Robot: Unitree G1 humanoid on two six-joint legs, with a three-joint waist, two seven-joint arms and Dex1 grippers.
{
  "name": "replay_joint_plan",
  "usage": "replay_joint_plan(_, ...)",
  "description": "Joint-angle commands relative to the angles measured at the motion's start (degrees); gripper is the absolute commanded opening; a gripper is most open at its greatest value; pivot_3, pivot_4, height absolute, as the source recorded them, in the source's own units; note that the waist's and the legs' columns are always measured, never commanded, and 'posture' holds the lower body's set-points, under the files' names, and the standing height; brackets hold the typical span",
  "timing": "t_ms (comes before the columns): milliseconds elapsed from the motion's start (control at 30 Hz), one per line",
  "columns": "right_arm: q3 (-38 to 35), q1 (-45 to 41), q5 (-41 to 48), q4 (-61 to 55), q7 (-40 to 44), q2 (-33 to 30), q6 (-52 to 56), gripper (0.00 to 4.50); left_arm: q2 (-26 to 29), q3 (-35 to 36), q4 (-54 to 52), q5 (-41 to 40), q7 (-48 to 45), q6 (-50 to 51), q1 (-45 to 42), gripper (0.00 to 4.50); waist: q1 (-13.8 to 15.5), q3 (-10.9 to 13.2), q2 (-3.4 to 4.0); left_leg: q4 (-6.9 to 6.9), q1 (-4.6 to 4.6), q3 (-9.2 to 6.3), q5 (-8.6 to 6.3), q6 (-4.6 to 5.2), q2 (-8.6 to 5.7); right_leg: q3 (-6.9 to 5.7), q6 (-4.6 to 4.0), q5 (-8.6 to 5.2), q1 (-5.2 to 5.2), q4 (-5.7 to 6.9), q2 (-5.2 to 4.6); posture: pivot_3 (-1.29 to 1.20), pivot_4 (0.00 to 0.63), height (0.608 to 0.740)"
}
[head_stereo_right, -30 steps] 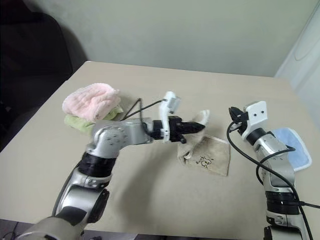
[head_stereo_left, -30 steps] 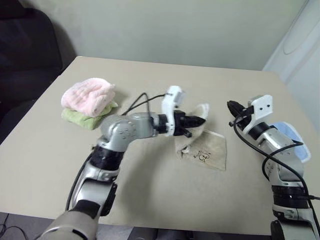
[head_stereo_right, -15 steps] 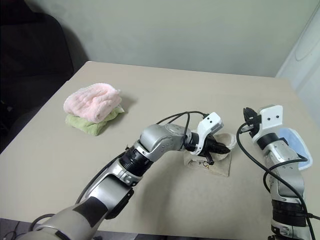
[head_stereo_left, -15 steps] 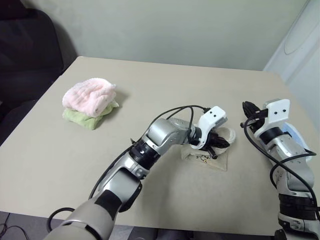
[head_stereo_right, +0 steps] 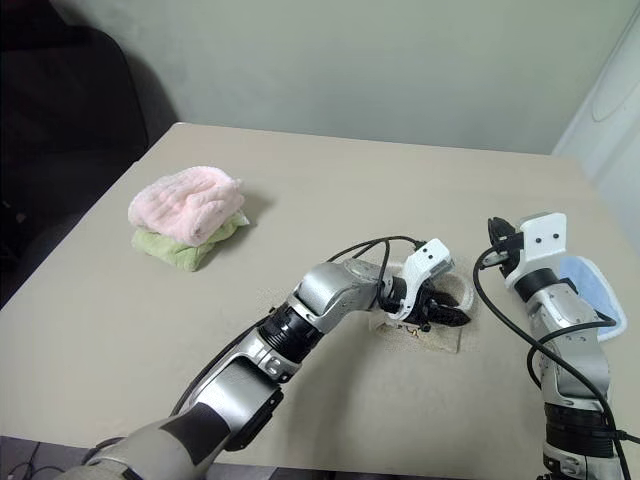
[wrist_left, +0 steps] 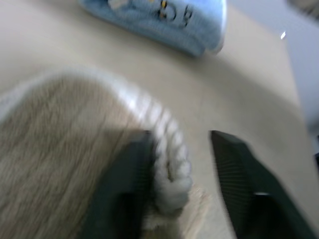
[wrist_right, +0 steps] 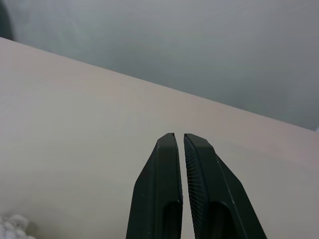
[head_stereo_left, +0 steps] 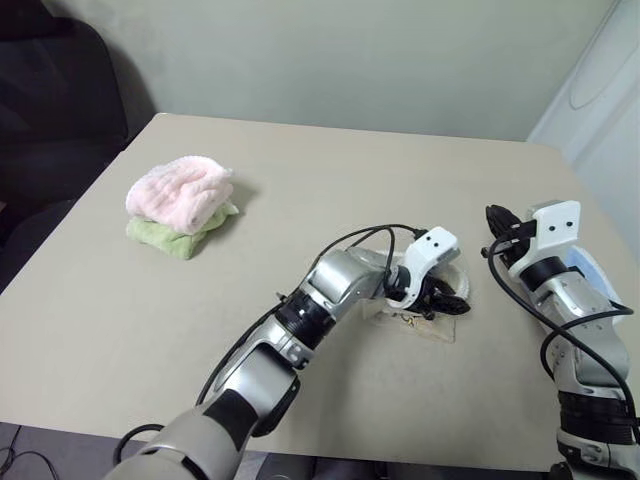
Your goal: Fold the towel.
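Both arms are built from rounded silver-grey metallic segments joined by black ribbed collars. A white angular housing with small dark screw holes is mounted at each wrist. Black cables are looped loosely along the forearms into these housings. The left end effector (head_stereo_right: 445,313) and the right end effector (wrist_right: 180,141) are each formed of two black tapered fingers whose inner faces are finely ribbed.
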Motion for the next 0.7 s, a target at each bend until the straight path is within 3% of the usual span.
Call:
replay_joint_plan(33, -0.1, -0.8, 0.0, -1.3, -0.4, -0.3, -0.3, 0.31, -1.5, 4.8, -3.6, -3.3, -1.3, 2.0, -0.1, 3.55, 0.0, 0.0, 0.0, 0.0, 0.0, 0.0, 0.0, 0.0, 0.0, 0.0, 0.0, 0.0, 0.0, 0.0, 0.0, 0.0, 0.15, 0.74)
replay_joint_plan(133, 0.1, -0.7, 0.2, -1.6, -0.1, -0.4, 0.2, 0.31, -0.9, 7.7, -6.2, -5.0, -1.5, 3.7, 0.9, 4.49, 0.0, 0.0, 0.0, 0.0, 0.01, 0.02, 0.02, 0.04, 0.0, 0.0, 0.03, 0.02, 0.0, 0.0, 0.0, 0.0, 0.15, 0.74)
replay_joint_plan(233, -0.1, 0.3, 1.2, -2.8, 0.6, -0.7, 1.7, 0.31, 2.1, 9.1, -10.4, -4.7, -1.6, 2.9, 2.6, 4.49, 0.0, 0.0, 0.02, 0.0, 0.02, 0.03, 0.14, 0.25, 0.01, 0.0, 0.07, 0.05, 0.0, 0.01, 0.0, 0.0, 0.15, 0.74)
replay_joint_plan(433, -0.5, 4.0, 6.3, -8.2, 3.7, -1.4, 6.8, 0.16, 11.5, 14.2, -10.4, -0.9, -3.5, -10.1, 6.0, 4.5, -0.1, 0.0, 0.05, -0.01, 0.04, 0.02, 0.3, 0.5, 0.02, 0.0, 0.07, 0.05, -0.01, 0.02, 0.03, 0.0, 0.15, 0.74)
replay_joint_plan(533, 0.8, 6.8, 8.6, -11.5, 5.6, -1.7, 9.4, 0.0, 14.7, 15.7, -6.3, 0.8, -5.1, -15.6, 7.3, 3.87, 0.0, 0.0, 0.05, 0.01, 0.0, -0.02, 0.3, 0.5, 0.0, -0.01, 0.05, 0.03, -0.01, 0.02, 0.05, 0.0, 0.15, 0.74)
replay_joint_plan(700, 3.1, 8.8, 10.9, -14.1, 6.9, -1.4, 12.0, 0.0, 16.2, 14.2, -5.4, 2.9, -9.7, -22.8, 8.7, 2.1, 0.1, 0.0, 0.04, 0.06, -0.11, -0.08, 0.29, 0.53, -0.08, -0.01, -0.08, 0.09, -0.02, -0.03, -0.01, 0.0, 0.15, 0.74)
